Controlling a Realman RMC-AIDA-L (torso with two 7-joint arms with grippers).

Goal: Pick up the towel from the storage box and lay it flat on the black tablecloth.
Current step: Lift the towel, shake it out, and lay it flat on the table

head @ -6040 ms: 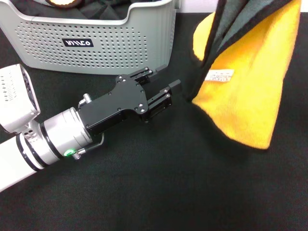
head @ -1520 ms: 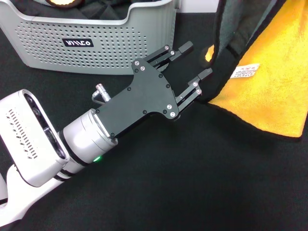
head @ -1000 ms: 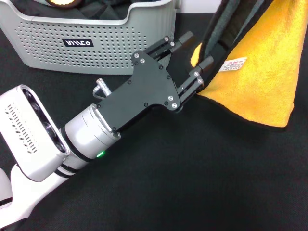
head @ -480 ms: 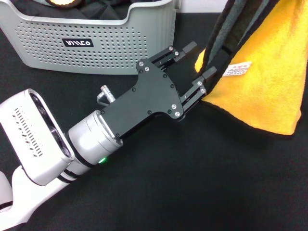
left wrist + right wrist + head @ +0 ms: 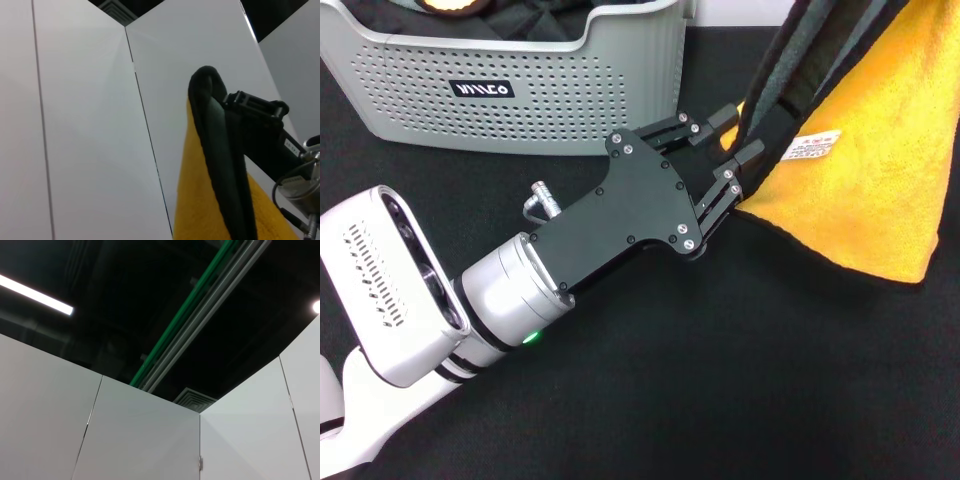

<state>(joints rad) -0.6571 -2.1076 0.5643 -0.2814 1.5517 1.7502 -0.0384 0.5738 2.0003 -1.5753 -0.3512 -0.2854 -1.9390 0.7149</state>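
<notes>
The towel (image 5: 860, 190) hangs at the upper right of the head view, orange-yellow face towards me, grey-green face folded behind, with a white label (image 5: 815, 145). Its lower part hangs above the black tablecloth (image 5: 720, 380). My left gripper (image 5: 738, 135) has its fingers closing around the towel's black-edged lower left corner. The left wrist view shows the towel's folded top (image 5: 200, 200) held by my right gripper (image 5: 235, 105), a black mechanism shut on it. The right gripper is out of the head view.
The light grey storage box (image 5: 520, 100) with a black logo label stands at the back left, dark fabric inside it. My left arm lies diagonally across the tablecloth from the lower left. The right wrist view shows only ceiling and wall panels.
The left gripper's fingers have narrowed around the towel's corner over the last half second. Earlier the arm rose and reached right to the hanging towel, which swung slightly.
</notes>
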